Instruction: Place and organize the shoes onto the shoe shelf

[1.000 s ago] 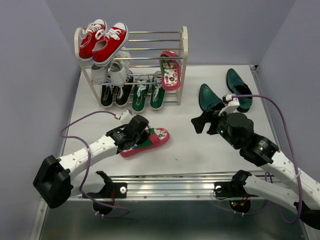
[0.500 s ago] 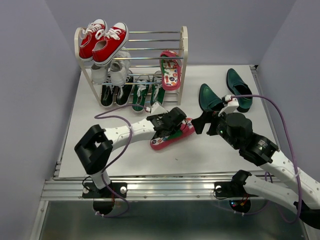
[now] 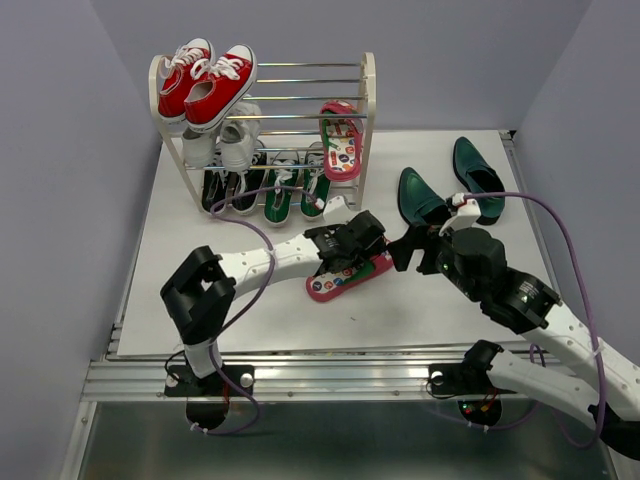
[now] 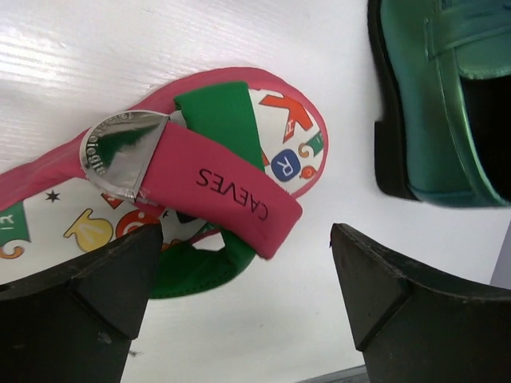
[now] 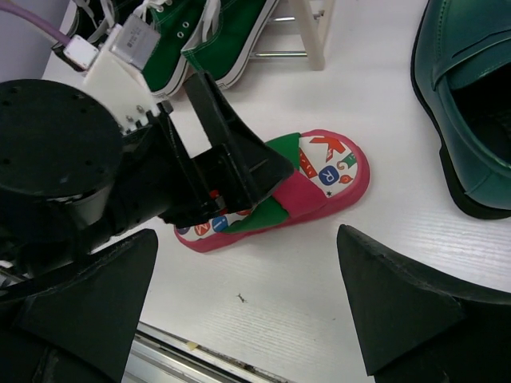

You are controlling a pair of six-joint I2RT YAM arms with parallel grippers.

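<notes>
Change: left gripper (image 3: 352,243) has just opened wide, releasing flip-flop (image 3: 349,276) mid-frame | right gripper (image 3: 405,247) wide open, empty | handover likely next

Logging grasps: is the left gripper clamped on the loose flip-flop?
No, the left gripper stands open, its fingers wide apart above the flip-flop, which lies on the table.

Bright, even light, soft shadows; sharp views, with sheen on the loafer (image 4: 447,120).
</notes>
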